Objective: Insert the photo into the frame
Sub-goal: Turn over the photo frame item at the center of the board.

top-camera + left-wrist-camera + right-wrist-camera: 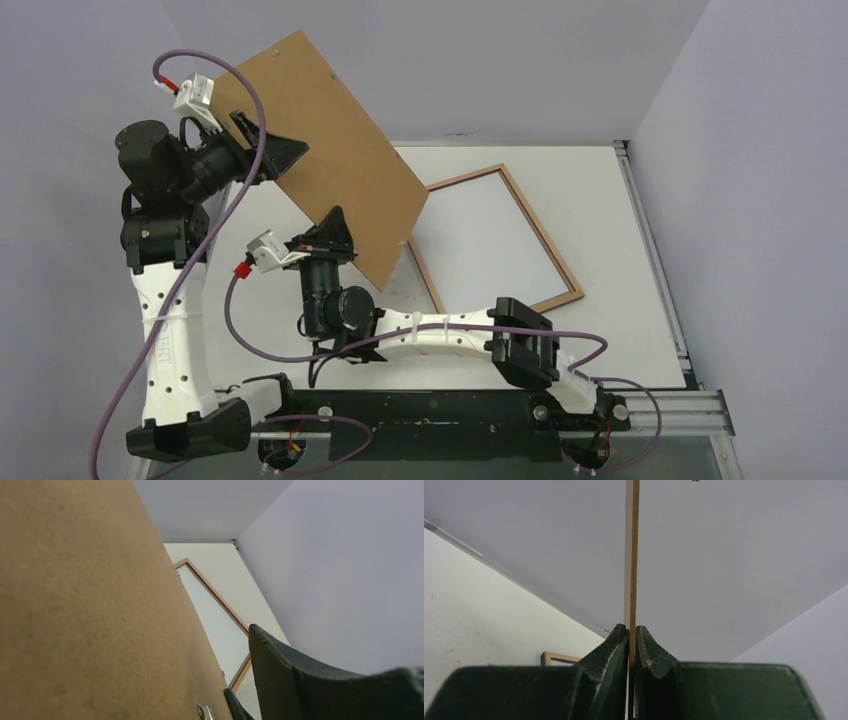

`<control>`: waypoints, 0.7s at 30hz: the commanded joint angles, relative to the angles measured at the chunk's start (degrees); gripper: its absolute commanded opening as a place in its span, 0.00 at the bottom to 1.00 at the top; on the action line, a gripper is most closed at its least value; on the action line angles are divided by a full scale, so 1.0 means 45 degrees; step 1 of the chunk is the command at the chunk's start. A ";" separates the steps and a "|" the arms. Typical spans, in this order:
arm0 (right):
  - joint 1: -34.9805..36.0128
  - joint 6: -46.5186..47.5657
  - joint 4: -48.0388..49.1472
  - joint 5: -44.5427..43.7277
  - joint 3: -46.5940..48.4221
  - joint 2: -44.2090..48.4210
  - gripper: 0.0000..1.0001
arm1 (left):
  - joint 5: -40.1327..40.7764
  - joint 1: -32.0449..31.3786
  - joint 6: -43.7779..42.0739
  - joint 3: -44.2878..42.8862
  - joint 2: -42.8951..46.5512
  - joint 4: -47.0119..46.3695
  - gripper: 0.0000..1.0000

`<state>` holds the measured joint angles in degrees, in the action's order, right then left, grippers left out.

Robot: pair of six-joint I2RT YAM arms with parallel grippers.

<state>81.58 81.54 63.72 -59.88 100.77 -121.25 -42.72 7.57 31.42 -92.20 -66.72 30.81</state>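
Note:
The frame [541,230] lies flat on the table, wood-brown side up, white table showing through its pane. It also shows in the left wrist view [215,596] and the right wrist view [556,657]. A plain brown backing board [320,150] is held tilted in the air left of it. My right gripper [330,232] is shut on the board's lower edge [636,555], with a thin pale sheet pressed against it. My left gripper [265,150] straddles the board's upper left edge; its one visible finger [310,680] stands apart from the board [75,605]. No printed photo side is visible.
Grey walls close the table at the back and right. A metal rail [650,250] runs along the table's right edge. A small metal clip [204,711] sits on the board's face. Purple cables [250,100] loop beside both arms.

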 commanded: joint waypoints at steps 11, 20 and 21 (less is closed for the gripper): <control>0.0270 0.1004 -0.0779 0.0982 0.4068 -0.1794 0.05 | -0.0048 -0.0254 -0.0917 0.0694 0.0373 0.0648 0.24; 0.0540 -0.1006 -0.2629 0.0709 0.4030 -0.1258 0.48 | 0.0928 -0.0277 -0.1663 0.0261 0.0240 0.0990 0.00; 0.0552 -0.1388 -0.2998 0.0657 0.3815 -0.1024 0.58 | 0.0952 -0.0277 -0.1696 0.0114 0.0188 0.0982 0.00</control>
<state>82.70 81.38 55.37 -61.32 116.20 -131.26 -37.69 7.07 27.68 -89.01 -65.87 36.23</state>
